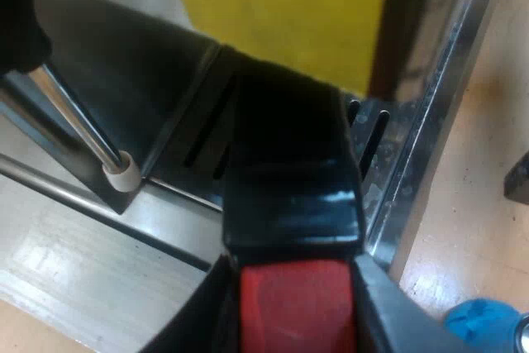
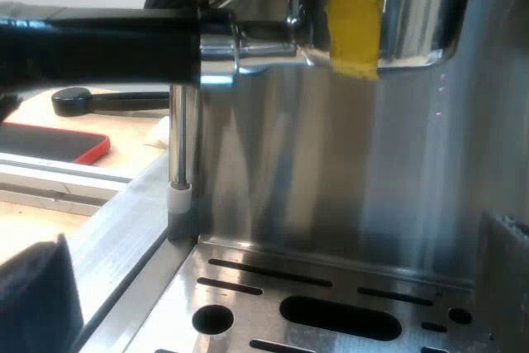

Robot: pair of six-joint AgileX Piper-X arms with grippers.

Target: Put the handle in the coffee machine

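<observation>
Two left gripper fingers clamp red end of holder handle at espresso machine front; right gripper spread, empty, over drip tray.

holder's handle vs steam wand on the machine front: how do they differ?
The holder's handle is thick and black and runs level; the steam wand is a thin shiny tube hanging straight down. The handle ends in red, gripped by the left gripper; the steam wand ends in a pale tip, untouched. Both sit at the front of the espresso machine, above its drip tray.
</observation>
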